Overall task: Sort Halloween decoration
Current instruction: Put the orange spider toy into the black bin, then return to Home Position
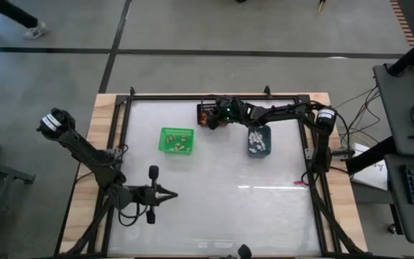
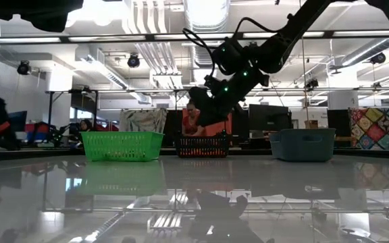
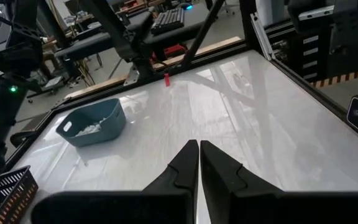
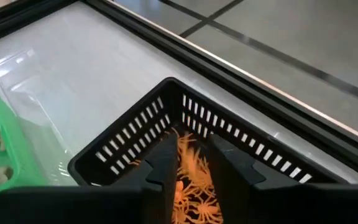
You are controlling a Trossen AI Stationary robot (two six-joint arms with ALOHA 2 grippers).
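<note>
Three small bins stand in a row on the far half of the table. The green bin point(image 1: 177, 140) holds tan trinkets point(image 4: 0, 175). The black mesh bin point(image 4: 135, 134) holds orange trinkets point(image 4: 191, 190). The blue-grey bin point(image 1: 259, 141) holds white trinkets point(image 3: 92, 128). My right gripper point(image 4: 191, 154) hangs just above the black mesh bin point(image 1: 207, 115) and slants down into it. Its fingers stand apart, with only the orange trinkets in the bin showing in the gap. My left gripper point(image 3: 199, 146) is shut on nothing, near the table's front left point(image 1: 172, 193).
A dark metal frame point(image 1: 221, 97) runs along the table's edges, close behind the black mesh bin. A small red piece point(image 3: 166, 78) sits at the table's right edge. The near half of the glossy tabletop point(image 1: 236, 208) lies bare between the arms.
</note>
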